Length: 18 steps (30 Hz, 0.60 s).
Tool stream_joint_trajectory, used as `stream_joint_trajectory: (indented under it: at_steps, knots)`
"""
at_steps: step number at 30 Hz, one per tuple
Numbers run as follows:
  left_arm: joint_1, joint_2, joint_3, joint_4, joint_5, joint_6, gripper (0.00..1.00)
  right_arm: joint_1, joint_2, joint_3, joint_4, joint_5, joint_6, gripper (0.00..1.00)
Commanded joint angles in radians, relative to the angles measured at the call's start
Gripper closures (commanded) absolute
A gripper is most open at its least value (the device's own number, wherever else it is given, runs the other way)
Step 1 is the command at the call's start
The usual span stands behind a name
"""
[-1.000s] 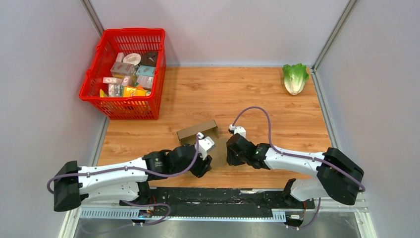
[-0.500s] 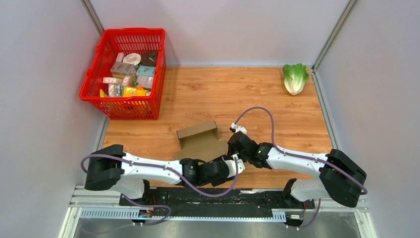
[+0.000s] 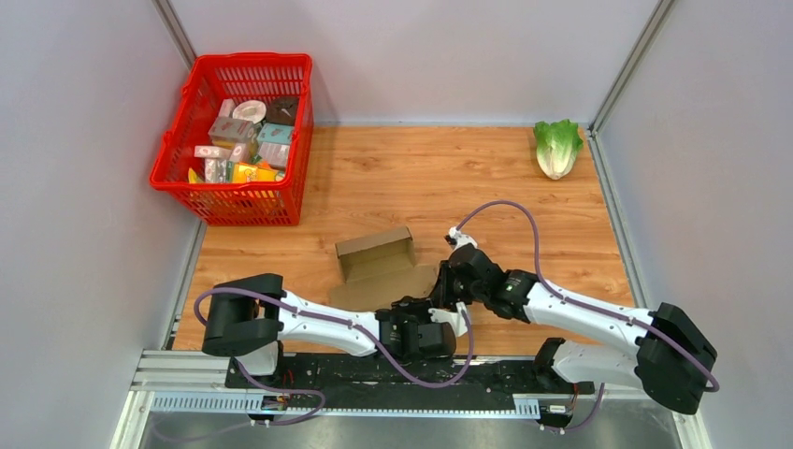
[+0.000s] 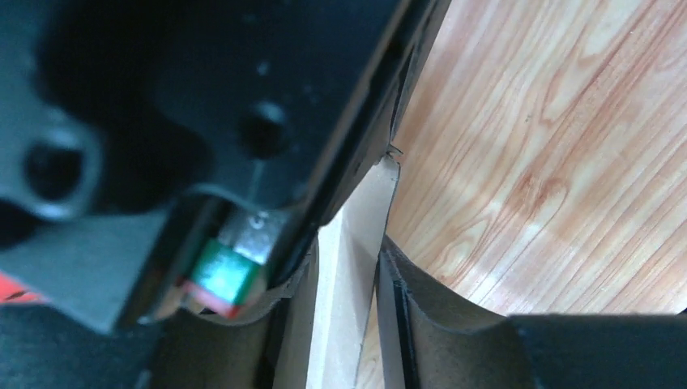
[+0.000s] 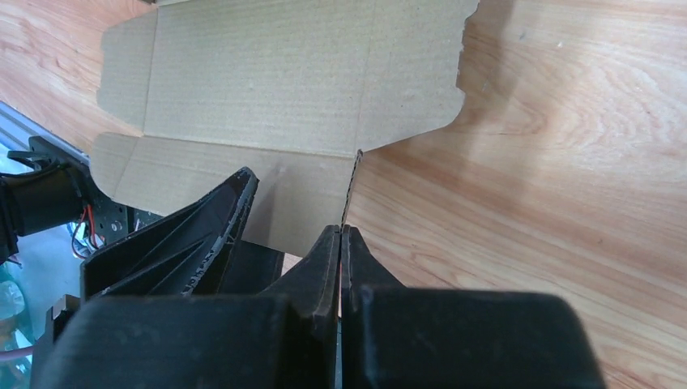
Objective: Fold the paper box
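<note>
The paper box [image 3: 379,269] is a brown cardboard sheet lying near the table's front, with its far wall folded upright. My right gripper [image 3: 447,286] is at the sheet's right side. In the right wrist view its fingers [image 5: 340,237] are pressed together on the thin edge of a raised flap of the sheet [image 5: 267,81]. My left gripper [image 3: 438,316] reaches in from the near side, close under the right one. In the left wrist view a pale cardboard strip [image 4: 352,267] stands between its two fingers [image 4: 348,324], which close on it.
A red basket [image 3: 238,208] with several small printed packages stands at the back left. A lettuce [image 3: 558,147] lies at the back right. The black rail [image 3: 374,374] runs along the near edge. Grey walls close in both sides.
My left gripper has turned at the box's near right corner. My right gripper has risen slightly. The near part of the sheet now lies uncovered.
</note>
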Motion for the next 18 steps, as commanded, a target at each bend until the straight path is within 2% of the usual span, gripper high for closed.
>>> stream_joint_trajectory:
  at_steps: [1,4,5,7,8,10,11,13,14,15,18]
  knots:
    - [-0.005,0.002,0.038,-0.020,-0.108,0.002,0.66,-0.008,-0.055,-0.007,-0.014,-0.025,0.016,1.00]
    - [-0.006,-0.001,0.051,-0.042,-0.144,0.007,0.84,-0.008,-0.084,0.007,-0.044,0.003,0.005,1.00]
    - [-0.006,-0.011,0.054,-0.056,-0.142,0.005,0.87,-0.010,-0.092,0.014,-0.060,0.015,-0.001,0.91]
    - [-0.006,-0.030,0.065,-0.072,-0.139,-0.002,0.93,-0.010,-0.118,0.057,-0.154,0.134,-0.043,0.71]
    - [-0.006,-0.056,0.067,-0.085,-0.131,-0.027,0.93,-0.010,-0.129,0.071,-0.190,0.177,-0.056,0.54]
    - [-0.006,-0.093,0.071,-0.095,-0.122,-0.062,0.94,-0.010,-0.170,0.117,-0.293,0.315,-0.090,0.44]
    - [0.000,-0.137,0.073,-0.108,-0.111,-0.079,0.94,-0.008,-0.185,0.128,-0.320,0.358,-0.093,0.30]
    - [0.015,-0.188,0.081,-0.121,-0.075,-0.143,0.95,-0.008,-0.246,0.139,-0.369,0.461,-0.096,0.21]
    - [0.030,-0.242,0.085,-0.139,-0.002,-0.169,0.96,-0.013,-0.270,0.137,-0.373,0.486,-0.103,0.16]
    - [0.070,-0.270,0.094,-0.157,0.029,-0.208,1.00,-0.014,-0.312,0.137,-0.373,0.533,-0.109,0.14]
    - [0.174,-0.384,0.119,-0.199,0.184,-0.405,1.00,-0.027,-0.398,0.139,-0.371,0.598,-0.136,0.11]
